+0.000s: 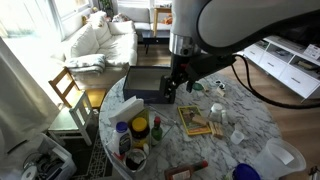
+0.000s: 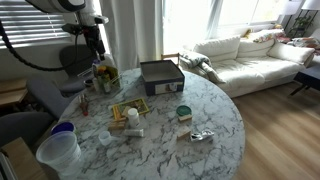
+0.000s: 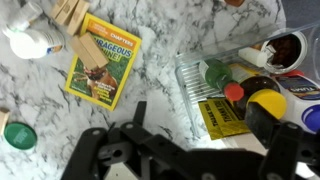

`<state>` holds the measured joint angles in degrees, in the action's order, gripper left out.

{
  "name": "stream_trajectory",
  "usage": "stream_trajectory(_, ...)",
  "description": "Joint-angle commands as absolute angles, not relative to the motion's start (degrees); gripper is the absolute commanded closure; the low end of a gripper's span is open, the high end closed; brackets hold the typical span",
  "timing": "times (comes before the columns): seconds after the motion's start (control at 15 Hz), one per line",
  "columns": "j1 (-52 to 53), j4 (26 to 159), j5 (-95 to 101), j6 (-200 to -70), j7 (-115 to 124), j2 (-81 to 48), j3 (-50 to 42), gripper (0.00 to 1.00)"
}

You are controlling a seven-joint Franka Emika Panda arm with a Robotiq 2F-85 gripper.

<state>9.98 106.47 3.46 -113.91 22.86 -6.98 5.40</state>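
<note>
My gripper (image 3: 200,128) is open and empty, with its two dark fingers spread wide at the bottom of the wrist view. It hangs above the marble table (image 3: 150,30), over a clear ribbed container (image 3: 195,85) and a yellow label (image 3: 222,118). A cluster of bottles and jars (image 3: 262,92) with red, blue and yellow caps lies right of it. A yellow magazine (image 3: 100,65) lies to the upper left. In both exterior views the gripper (image 1: 172,88) (image 2: 97,58) is above the table, near the bottles (image 1: 135,130) (image 2: 105,75).
A black box (image 1: 143,83) (image 2: 160,75) stands on the round table. The magazine (image 1: 195,122) (image 2: 128,112), a green lid (image 2: 183,112) (image 3: 18,135), a clear plastic tub (image 2: 58,150) (image 1: 280,155) and small items lie around. A wooden chair (image 1: 68,90) and white sofa (image 2: 250,55) stand nearby.
</note>
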Motion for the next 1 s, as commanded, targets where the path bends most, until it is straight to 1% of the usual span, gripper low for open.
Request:
stream_trajectory(0.0,8.7,114.1,-3.5,-112.6,28.1,-1.8,5.5,0.00)
stream_trajectory(0.2,8.1,120.4,-8.0,-114.0,33.5,1.5,5.5,0.00)
stream_trajectory(0.33,8.1,127.3,-5.9,-122.1,32.2,4.7,5.8,0.00)
stream_trajectory(0.4,8.0,119.2,-5.8,-116.0,31.7,-0.3,6.0,0.00)
stream_trajectory(0.6,7.8,124.6,-5.8,-120.5,31.6,2.4,6.2,0.00)
stream_trajectory(0.8,7.7,125.1,-5.9,-120.6,31.6,3.2,6.3,0.00)
stream_trajectory(0.87,6.8,124.7,-4.2,-118.3,38.3,1.1,5.8,0.00)
stream_trajectory(0.93,6.4,125.6,-4.3,-118.9,39.6,0.5,5.5,0.00)
